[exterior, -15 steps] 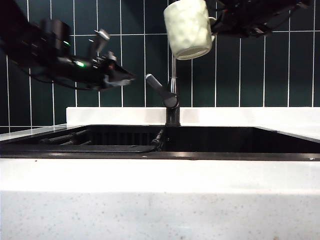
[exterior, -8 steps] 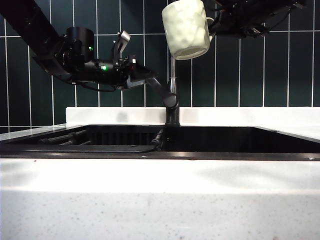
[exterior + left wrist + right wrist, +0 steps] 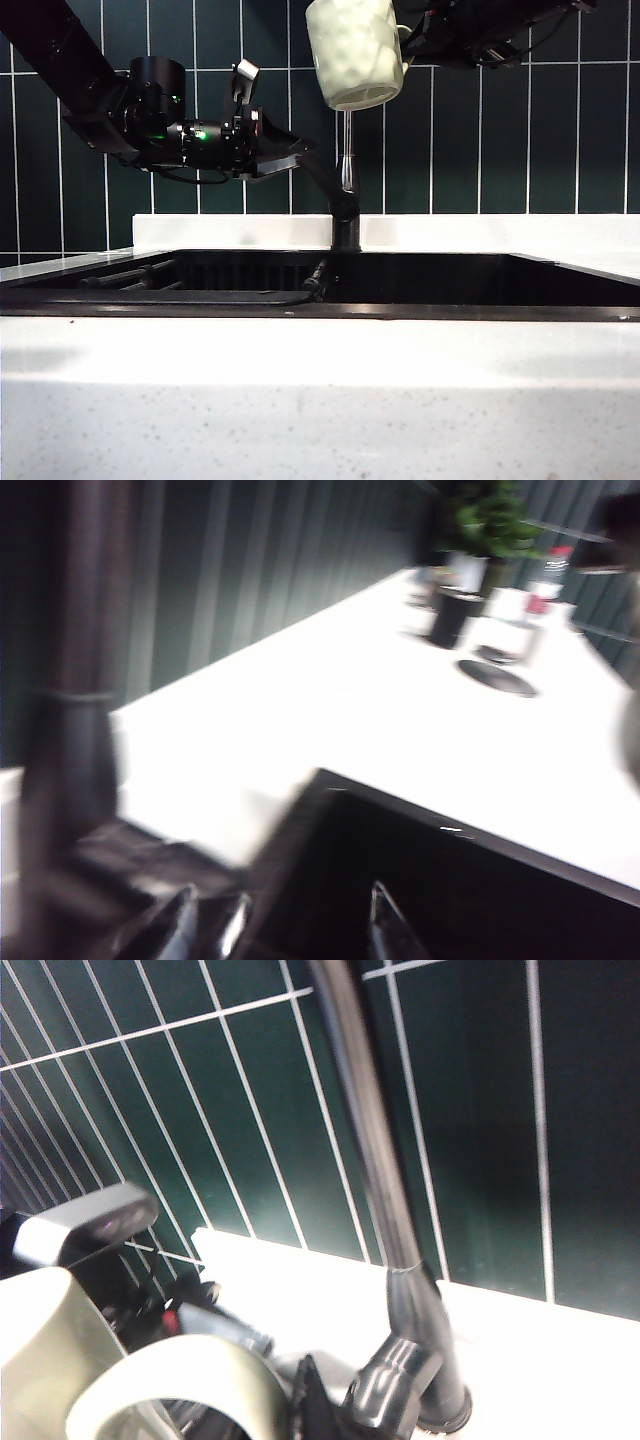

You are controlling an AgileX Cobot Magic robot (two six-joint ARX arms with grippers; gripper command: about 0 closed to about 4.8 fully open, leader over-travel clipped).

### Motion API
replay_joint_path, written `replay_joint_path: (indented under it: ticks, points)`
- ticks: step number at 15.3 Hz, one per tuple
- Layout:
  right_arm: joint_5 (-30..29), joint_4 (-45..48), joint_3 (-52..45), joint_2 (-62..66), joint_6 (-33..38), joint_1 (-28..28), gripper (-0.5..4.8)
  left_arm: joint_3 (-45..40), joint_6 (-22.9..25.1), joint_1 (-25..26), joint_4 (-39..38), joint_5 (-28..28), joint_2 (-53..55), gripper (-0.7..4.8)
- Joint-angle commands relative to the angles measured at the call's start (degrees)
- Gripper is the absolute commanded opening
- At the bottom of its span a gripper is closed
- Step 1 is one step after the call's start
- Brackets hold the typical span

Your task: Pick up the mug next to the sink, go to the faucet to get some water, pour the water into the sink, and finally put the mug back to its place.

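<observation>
The cream dimpled mug (image 3: pixel 352 50) hangs high above the sink (image 3: pixel 420 282), in front of the top of the faucet (image 3: pixel 346 165). My right gripper (image 3: pixel 408 42) comes in from the right and is shut on the mug's loop handle (image 3: pixel 180 1385). My left gripper (image 3: pixel 300 156) is open, with its fingertips (image 3: pixel 185 920) at the faucet's angled lever (image 3: pixel 326 182); whether they touch it I cannot tell. The left wrist view is blurred, with the faucet pipe (image 3: pixel 85 680) close beside my left gripper (image 3: pixel 285 925). No water shows.
Dark green tiled wall (image 3: pixel 520 130) stands behind the white speckled countertop (image 3: pixel 320 400). A black rack lies in the basin. Farther along the counter are a potted plant (image 3: pixel 485 520), a dark cup (image 3: pixel 447 615) and a round drain cover (image 3: pixel 497 677).
My left gripper has swung right to the faucet lever and opened wider. My right gripper has carried the mug slightly left and up.
</observation>
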Motion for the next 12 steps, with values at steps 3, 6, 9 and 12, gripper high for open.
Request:
replay_joint_path:
  ticks: [3, 6, 9, 12]
  points:
    - [-0.13, 2.54, 1.73, -0.70, 0.79, 0.09, -0.01, 0.13, -0.50, -0.63, 1.16, 3.37, -0.48, 2.09]
    - [-0.26, 2.43, 1.73, -0.68, 0.79, 0.07, -0.01, 0.13, 2.73, -0.63, 0.85, -1.70, -0.46, 2.10]
    - [-0.26, 1.62, 1.73, -0.70, -0.13, 0.07, -0.01, 0.13, 6.19, -0.63, -2.36, -5.14, -0.46, 2.10]
    - [-0.26, 1.18, 1.73, -0.70, -0.70, 0.07, -0.01, 0.15, 10.75, -0.63, -7.69, -6.71, -0.46, 2.10]
